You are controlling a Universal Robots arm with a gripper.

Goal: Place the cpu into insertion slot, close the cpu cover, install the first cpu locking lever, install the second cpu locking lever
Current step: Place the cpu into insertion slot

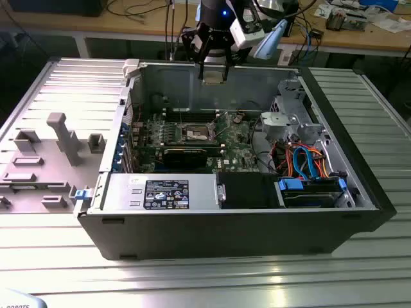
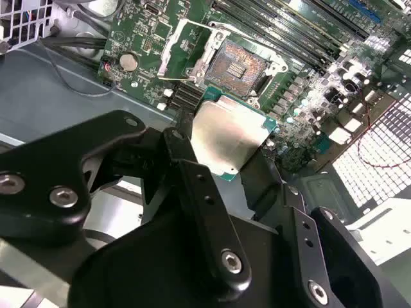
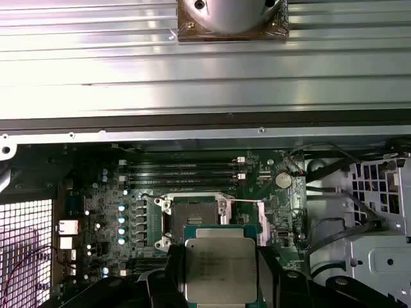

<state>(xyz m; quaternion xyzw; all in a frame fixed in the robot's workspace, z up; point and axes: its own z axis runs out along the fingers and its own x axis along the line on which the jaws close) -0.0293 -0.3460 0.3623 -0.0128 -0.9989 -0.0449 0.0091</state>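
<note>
Gripper (image 1: 214,74) clenched the cpu (image 3: 220,269) by opposite edges, holding it well above the uncovered insertion slot (image 3: 192,217) below.

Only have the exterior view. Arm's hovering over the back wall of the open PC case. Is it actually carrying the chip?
Observer: Yes. In both wrist views the small flat square cpu with the silver metal top sits clamped between the jaws.
Operator: Socket open?
Observer: In the second wrist view the square insertion slot with the dark pin field is exposed, and the thin silver metal cpu cover frame is lifted open at one side of it.
Operator: Chip seated?
Observer: No. In the first wrist view the slot's pin field shows bare beyond the chip's edge.
</note>
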